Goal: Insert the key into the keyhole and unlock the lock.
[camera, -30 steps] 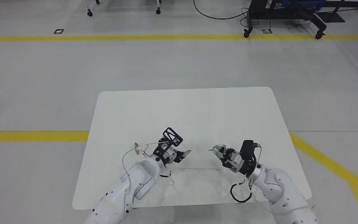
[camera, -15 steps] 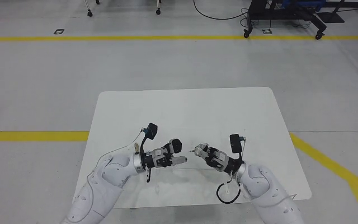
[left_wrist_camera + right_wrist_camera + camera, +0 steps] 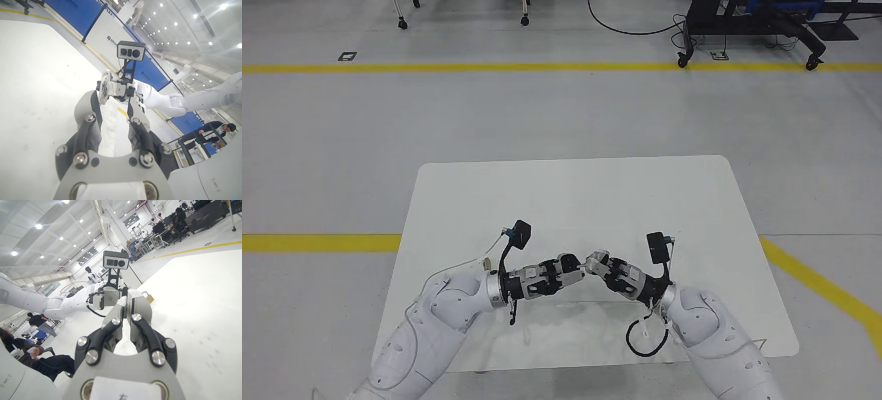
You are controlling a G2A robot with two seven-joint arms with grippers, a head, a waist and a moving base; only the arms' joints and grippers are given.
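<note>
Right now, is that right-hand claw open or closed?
Closed: the right gripper pinches a thin key between its fingers, in the right wrist view.

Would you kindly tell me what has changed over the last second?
The right hand swung across toward the left hand, which turned to face it; their tips now meet above the table. The right hand stayed shut on the key; the padlock stayed on the table.

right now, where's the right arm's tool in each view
Top view: right tool tip to tip with left tool, over the table.
Left wrist view: right tool just beyond the left tool's fingertips.
Right wrist view: right tool in the foreground.
Shared landmark: the white table.
</note>
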